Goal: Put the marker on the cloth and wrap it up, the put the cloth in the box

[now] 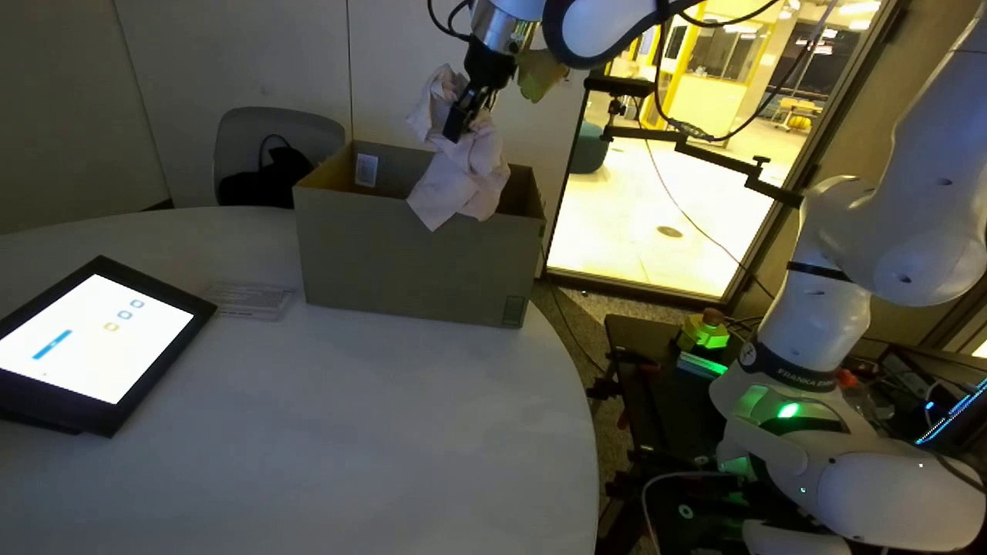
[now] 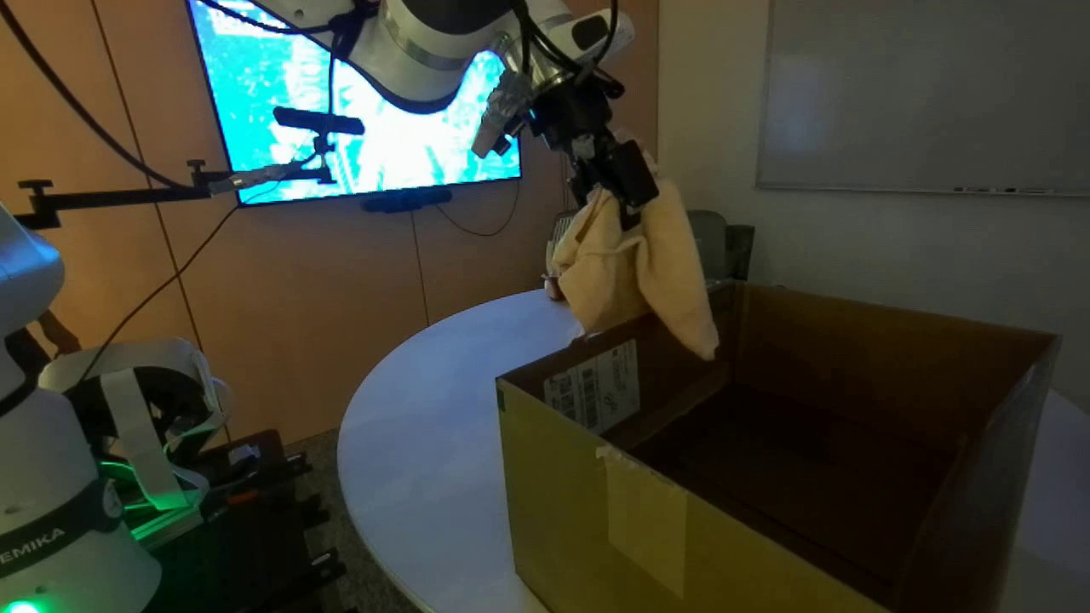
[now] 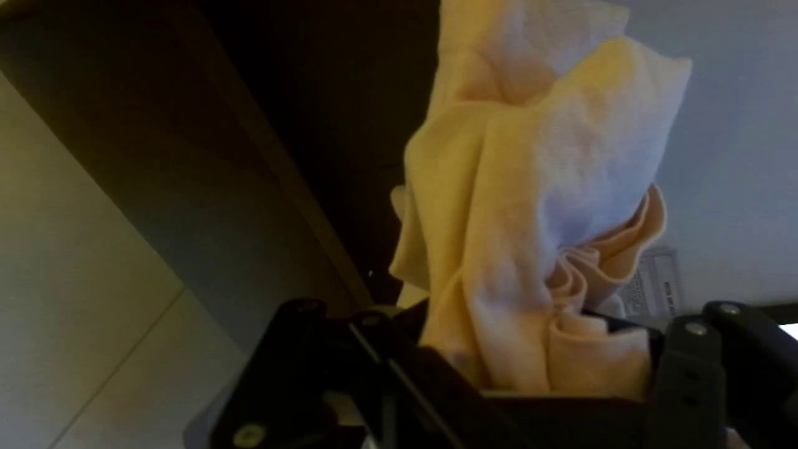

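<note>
Gripper (image 2: 617, 189): clamped on the bunched cloth (image 2: 634, 264), angled downward above the box (image 1: 401, 262).
Cloth: hanging in loose folds across one wall's rim, part of it toward the opening, part outside; whether it touches the rim I cannot tell.
Inside the folds: hidden in all views.
Box: open-topped, upright on the table (image 1: 370, 432) near its edge, a label (image 2: 596, 387) on an inner wall.
Card (image 1: 250, 299): flat on the table, between box and tablet (image 1: 100, 339).
Tablet: lit.
Chair (image 1: 281, 123): beyond the table.
TV (image 2: 400, 153): lit, well past the table.
</note>
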Robot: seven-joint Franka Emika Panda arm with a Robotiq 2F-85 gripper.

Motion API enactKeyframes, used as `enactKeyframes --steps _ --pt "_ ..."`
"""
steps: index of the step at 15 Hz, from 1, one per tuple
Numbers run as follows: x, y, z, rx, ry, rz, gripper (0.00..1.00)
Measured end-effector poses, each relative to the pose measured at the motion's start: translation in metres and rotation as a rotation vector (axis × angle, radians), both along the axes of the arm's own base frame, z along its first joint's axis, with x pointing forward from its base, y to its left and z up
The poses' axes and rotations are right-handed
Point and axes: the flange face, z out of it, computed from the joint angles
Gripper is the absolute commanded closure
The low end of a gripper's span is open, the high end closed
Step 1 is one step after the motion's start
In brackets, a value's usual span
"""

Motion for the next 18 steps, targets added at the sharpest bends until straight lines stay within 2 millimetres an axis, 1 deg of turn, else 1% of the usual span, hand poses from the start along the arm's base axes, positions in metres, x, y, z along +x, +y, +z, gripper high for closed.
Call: enactKeyframes --steps 2,6,11,14,18 --pt "0.01 -0.021 -0.014 0.024 -0.006 -0.102 0.87" --pt "0.04 -0.059 -0.049 0.099 -0.02 -0.304 0.87" --pt "0.078 -0.097 -0.088 0.178 -0.051 -0.55 0.87" --pt "0.101 -0.107 -0.107 0.225 -0.026 -0.651 0.87" --pt "0.132 -0.106 -0.132 0.317 0.076 -0.74 0.86"
